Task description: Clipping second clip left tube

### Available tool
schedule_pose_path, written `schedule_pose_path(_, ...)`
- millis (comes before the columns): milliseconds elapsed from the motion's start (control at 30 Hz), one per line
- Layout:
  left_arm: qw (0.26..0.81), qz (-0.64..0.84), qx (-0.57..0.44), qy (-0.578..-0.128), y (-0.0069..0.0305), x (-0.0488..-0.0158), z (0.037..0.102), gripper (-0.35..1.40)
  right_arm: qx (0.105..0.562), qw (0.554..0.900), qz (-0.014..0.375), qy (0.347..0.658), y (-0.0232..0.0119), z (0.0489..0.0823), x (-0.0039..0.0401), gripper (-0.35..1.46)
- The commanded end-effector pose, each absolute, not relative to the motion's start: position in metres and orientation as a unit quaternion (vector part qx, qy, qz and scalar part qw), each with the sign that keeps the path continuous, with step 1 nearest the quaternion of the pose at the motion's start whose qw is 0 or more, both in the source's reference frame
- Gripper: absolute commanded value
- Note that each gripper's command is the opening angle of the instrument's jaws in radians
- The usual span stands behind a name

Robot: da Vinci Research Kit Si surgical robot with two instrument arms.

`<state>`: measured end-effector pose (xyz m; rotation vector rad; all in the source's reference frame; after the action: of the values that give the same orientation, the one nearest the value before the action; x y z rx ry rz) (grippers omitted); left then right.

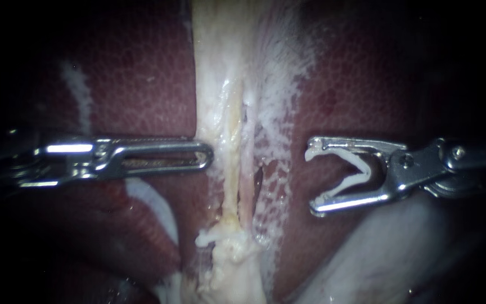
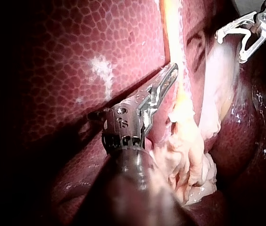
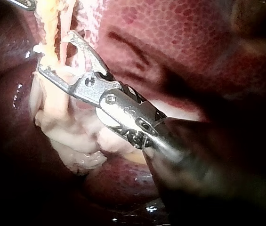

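Left instrument [image 1: 205, 156]: jaws together, empty, tip just beside the left tube [image 1: 230, 174]. Right instrument [image 1: 311, 180] sits on that tube's far side, beyond the right tube [image 1: 247, 186], jaws spread wide and cradling a white clip [image 1: 365, 171]. Best approach, I'd say: cross the left tube squarely, it alone, both tips past it, then squeeze. Count: two instruments, two tubes, two clips.

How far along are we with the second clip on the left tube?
Done: one white clip seems seated low on the left tube. In hand: the right instrument holds a fresh clip in spread jaws, short of the tube. Remaining: advance, straddle, close.
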<state>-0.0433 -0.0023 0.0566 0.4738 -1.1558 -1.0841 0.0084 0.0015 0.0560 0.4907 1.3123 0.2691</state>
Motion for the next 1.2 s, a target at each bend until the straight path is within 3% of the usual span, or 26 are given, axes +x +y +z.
schedule_pose_path(33,0.677,-0.482,0.211,-0.514,-0.0023,-0.0433,0.0565,-0.35,0.225,0.756,0.123,0.602,0.0015,0.0560,0.0084,0.60)
schedule_pose_path(567,0.673,-0.486,0.219,-0.513,-0.0006,-0.0407,0.0533,-0.35,0.280,0.738,0.187,0.585,-0.0006,0.0572,0.0095,0.59)
schedule_pose_path(867,0.663,-0.493,0.216,-0.520,0.0002,-0.0394,0.0508,-0.35,0.331,0.739,0.217,0.545,-0.0020,0.0589,0.0116,0.58)
schedule_pose_path(1200,0.663,-0.493,0.216,-0.520,-0.0002,-0.0394,0.0500,-0.35,0.360,0.744,0.222,0.518,-0.0022,0.0603,0.0154,0.58)
